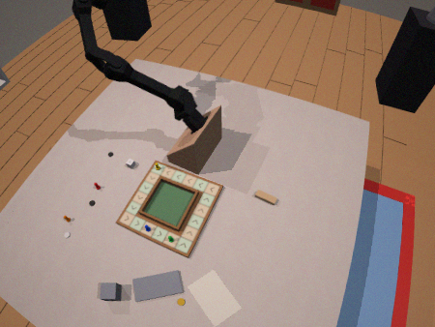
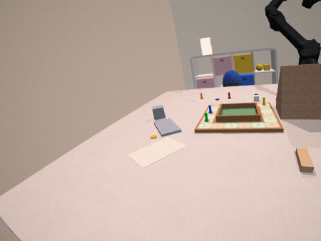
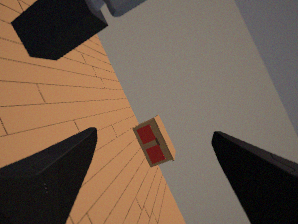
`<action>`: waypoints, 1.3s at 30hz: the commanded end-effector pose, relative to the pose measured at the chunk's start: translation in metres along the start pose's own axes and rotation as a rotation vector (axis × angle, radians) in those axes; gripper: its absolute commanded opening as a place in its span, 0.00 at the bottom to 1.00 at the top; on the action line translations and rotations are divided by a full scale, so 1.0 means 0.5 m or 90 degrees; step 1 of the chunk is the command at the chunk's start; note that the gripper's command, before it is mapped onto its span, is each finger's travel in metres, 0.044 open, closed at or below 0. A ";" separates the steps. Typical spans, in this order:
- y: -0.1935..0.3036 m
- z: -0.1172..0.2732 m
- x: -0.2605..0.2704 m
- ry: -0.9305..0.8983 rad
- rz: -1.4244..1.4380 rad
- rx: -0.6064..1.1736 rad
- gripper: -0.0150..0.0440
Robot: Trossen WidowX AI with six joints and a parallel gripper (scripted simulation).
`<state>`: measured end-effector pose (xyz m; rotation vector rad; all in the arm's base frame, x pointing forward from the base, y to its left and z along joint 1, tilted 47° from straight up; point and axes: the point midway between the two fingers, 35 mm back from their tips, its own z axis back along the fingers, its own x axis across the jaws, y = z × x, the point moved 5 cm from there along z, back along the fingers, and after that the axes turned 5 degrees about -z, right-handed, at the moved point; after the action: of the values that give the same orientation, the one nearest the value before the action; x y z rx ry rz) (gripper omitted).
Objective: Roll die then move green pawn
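The white die lies on the table outside the board, near its yellow-pawn corner; its top pips are too small to read. The green pawn stands on the board, on the square just before a corner. The tray, with a green floor, sits in the board's middle and holds nothing. My gripper is open and empty, pointing out across the room. In the top view it is out of frame past the top edge, away from die and pawn.
A tall brown wedge-shaped block stands beside the board. A blue pawn and a yellow pawn are on the board. Red and orange pawns stand off it. A wooden bar lies apart.
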<state>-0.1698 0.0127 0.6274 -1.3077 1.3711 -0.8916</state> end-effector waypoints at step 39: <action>0.312 0.661 -0.405 1.240 -0.044 0.522 0.72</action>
<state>0.0569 0.2823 0.4526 0.4175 1.7765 -2.5162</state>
